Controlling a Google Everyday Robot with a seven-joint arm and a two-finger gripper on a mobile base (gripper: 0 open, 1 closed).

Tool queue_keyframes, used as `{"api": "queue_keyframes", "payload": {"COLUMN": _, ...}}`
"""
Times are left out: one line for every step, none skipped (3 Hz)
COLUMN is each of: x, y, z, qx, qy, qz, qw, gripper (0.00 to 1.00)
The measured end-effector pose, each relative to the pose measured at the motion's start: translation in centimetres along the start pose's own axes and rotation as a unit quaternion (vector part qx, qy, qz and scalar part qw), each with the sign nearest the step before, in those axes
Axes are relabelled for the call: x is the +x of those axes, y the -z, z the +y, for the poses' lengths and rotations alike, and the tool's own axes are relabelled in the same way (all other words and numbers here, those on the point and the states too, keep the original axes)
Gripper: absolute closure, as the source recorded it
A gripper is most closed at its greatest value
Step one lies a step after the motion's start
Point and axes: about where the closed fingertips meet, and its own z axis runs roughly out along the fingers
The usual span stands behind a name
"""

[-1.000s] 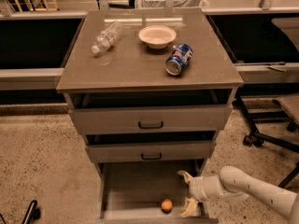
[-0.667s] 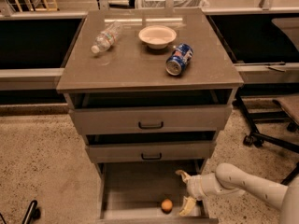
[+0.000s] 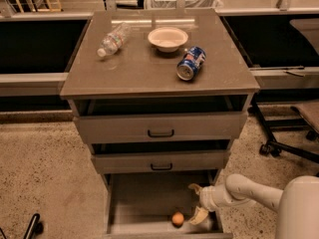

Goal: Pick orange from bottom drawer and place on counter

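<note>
The orange (image 3: 177, 219) lies on the floor of the pulled-out bottom drawer (image 3: 144, 203), near its front panel and right of the middle. My gripper (image 3: 196, 201) is inside the drawer at the right, open, with one finger pointing up-left and the other low beside the orange. The orange sits just left of the lower finger, apart from it. My white arm reaches in from the lower right. The counter (image 3: 139, 68) is the glossy grey-brown top of the cabinet above.
On the counter lie a clear plastic bottle (image 3: 112, 39), a white bowl (image 3: 168, 37) and a blue soda can (image 3: 191, 63) on its side. Two upper drawers with black handles (image 3: 160, 133) are slightly open. An office chair base (image 3: 286, 143) stands at the right.
My gripper has shifted slightly left and lower in the drawer, closer to the orange. The orange has not moved.
</note>
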Motion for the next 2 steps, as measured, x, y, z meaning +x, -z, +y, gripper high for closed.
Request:
{"api": "queue_keyframes", "payload": {"x": 2.0, "y": -1.1, "z": -1.0, "qx": 0.017, "qy": 0.0, "qz": 0.025, "qw": 0.9995, "gripper": 0.15}}
{"api": "queue_keyframes", "payload": {"x": 3.4, "y": -2.8, "z": -1.4, "qx": 0.014, "qy": 0.004, "qz": 0.041, "qw": 0.9991, "gripper": 0.16}}
